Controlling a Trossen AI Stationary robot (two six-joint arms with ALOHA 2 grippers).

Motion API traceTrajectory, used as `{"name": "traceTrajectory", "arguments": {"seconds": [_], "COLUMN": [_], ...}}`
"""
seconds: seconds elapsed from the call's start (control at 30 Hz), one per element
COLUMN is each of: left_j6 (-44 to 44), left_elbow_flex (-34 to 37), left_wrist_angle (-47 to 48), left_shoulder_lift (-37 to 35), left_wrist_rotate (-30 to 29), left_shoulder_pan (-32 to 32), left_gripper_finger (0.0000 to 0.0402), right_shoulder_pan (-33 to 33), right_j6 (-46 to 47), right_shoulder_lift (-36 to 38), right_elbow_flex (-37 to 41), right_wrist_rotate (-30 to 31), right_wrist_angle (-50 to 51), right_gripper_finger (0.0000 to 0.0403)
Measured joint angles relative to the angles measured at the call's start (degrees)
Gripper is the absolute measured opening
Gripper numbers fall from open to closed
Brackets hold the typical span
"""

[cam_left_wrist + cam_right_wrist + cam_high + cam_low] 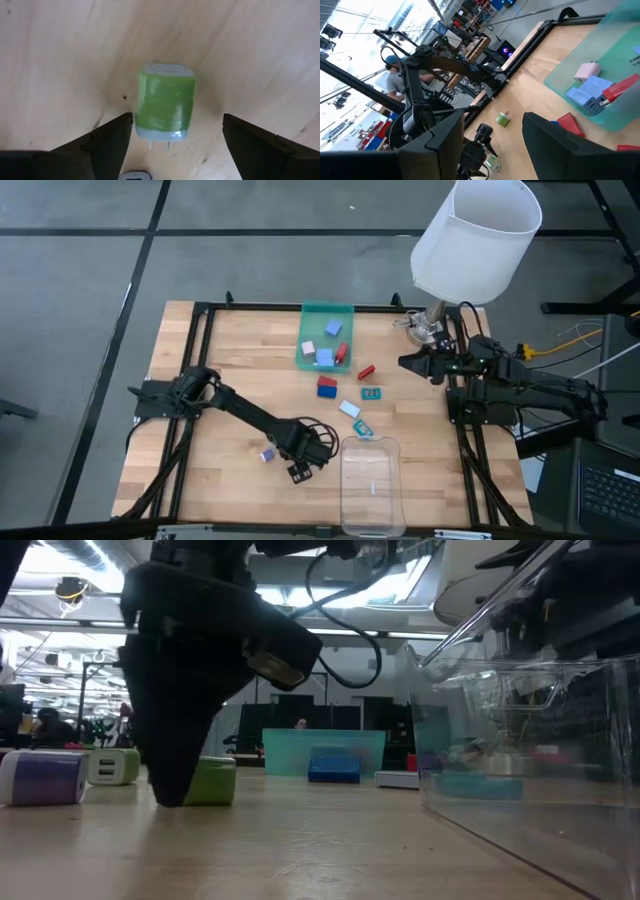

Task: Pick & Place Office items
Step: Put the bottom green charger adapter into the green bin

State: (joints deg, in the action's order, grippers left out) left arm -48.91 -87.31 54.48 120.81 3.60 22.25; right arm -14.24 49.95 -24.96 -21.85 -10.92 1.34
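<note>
A small plug wrapped in green (165, 105) lies flat on the wooden table (230, 350), its two prongs toward the wrist camera. My left gripper (177, 119) points down over it, open, one finger on each side; one finger (117, 137) stands close beside the plug and the other (250, 145) well apart. In the low view the gripper (175, 775) reaches down to the tabletop in front of the plug (215, 783). In the high view the gripper (300, 468) hides the plug. My right gripper (408, 363) waits open at the table's right side.
A purple piece (267, 455) lies just left of my left gripper. A clear plastic tray (370, 480) stands to its right at the near edge. The green tray (312, 360) at the far middle holds several pieces. Red, blue and teal pieces (371, 393) lie between the trays.
</note>
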Motion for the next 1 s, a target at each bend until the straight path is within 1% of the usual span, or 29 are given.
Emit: {"name": "traceTrajectory", "arguments": {"seconds": [0.2, 0.37, 0.53, 0.73, 0.87, 1.0], "left_j6": [3.8, 7.2, 9.2, 10.1, 9.0, 7.1], "left_elbow_flex": [0.0, 0.0, 0.0, 0.0, 0.1, 1.2], "left_wrist_angle": [0.3, -0.3, -0.8, -1.9, -2.3, -2.6], "left_shoulder_lift": [0.0, 0.0, 0.0, 0.0, -0.1, -0.3], "left_wrist_rotate": [-0.5, -1.1, -1.0, -0.5, 0.1, 0.8], "left_shoulder_pan": [-0.7, -2.5, -4.7, -5.6, -5.6, -5.6], "left_gripper_finger": [0.0304, 0.0304, 0.0304, 0.0301, 0.0278, 0.0222], "right_shoulder_pan": [0.0, 0.0, 0.0, 0.0, 0.0, 0.0], "right_j6": [0.0, -0.2, -0.3, -0.3, -0.3, -0.7], "right_shoulder_lift": [-1.7, -3.5, -4.8, -5.1, -5.1, -5.1], "right_elbow_flex": [0.0, 0.0, 0.0, 0.0, 0.0, 0.0], "right_wrist_rotate": [0.0, 0.0, 0.0, 0.0, 0.0, 0.0], "right_wrist_angle": [0.0, 0.0, 0.0, 0.0, 0.0, 0.0], "right_gripper_finger": [0.0201, 0.0201, 0.0201, 0.0201, 0.0201, 0.0201]}}
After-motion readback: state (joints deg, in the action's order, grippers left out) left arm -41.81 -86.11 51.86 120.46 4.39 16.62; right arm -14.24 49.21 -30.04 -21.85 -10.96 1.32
